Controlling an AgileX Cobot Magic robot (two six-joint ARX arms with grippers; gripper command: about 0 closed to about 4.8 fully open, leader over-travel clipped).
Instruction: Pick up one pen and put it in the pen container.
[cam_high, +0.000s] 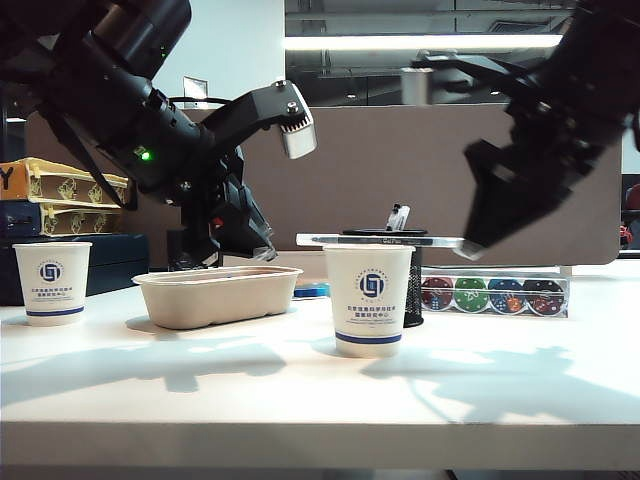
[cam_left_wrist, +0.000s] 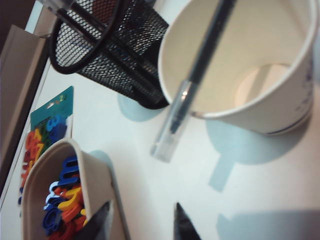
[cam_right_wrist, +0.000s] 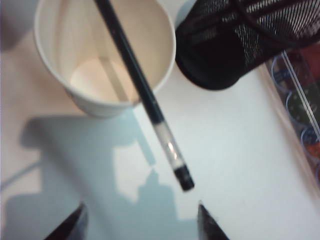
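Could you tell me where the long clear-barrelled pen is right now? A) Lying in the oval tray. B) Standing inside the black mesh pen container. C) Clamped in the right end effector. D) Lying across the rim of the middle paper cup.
D: the pen lies level across the rim of the paper cup, overhanging both sides, with both end effectors apart from it and the pen container behind.

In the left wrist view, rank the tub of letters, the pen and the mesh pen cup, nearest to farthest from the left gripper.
1. Beige tub of coloured letters, beside the open left gripper.
2. Clear-barrelled pen, lying across the white paper cup.
3. Black wire-mesh pen cup, behind.
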